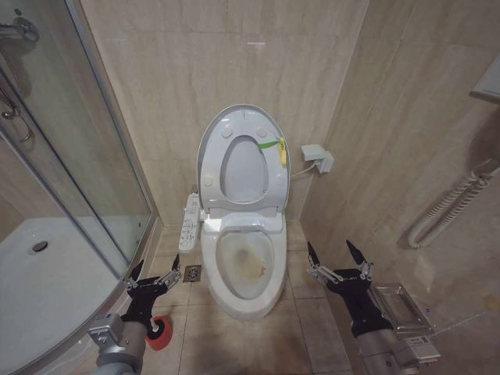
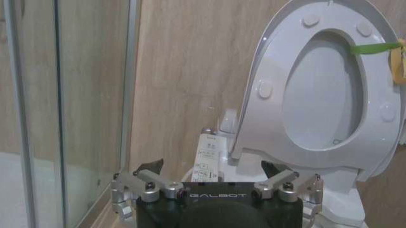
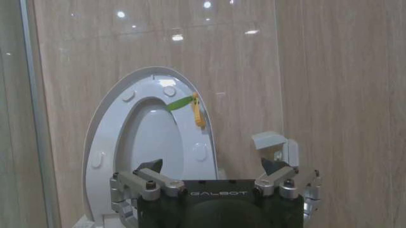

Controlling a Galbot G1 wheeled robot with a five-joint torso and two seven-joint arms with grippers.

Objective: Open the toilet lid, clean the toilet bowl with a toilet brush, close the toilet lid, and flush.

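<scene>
Toilet lid (image 1: 209,148) and seat ring (image 1: 269,187) both stand upright against the wall, so the stained toilet bowl (image 1: 248,266) lies open below them, ready for scrubbing. My left gripper (image 1: 155,278) hangs low beside the bowl, fingers spread wide and holding nothing, just above the red brush holder (image 1: 160,331) on the floor, which I judge is my likely next reach. My right gripper (image 1: 337,262) waits on the bowl's other side, fingers spread and bare too.
</scene>
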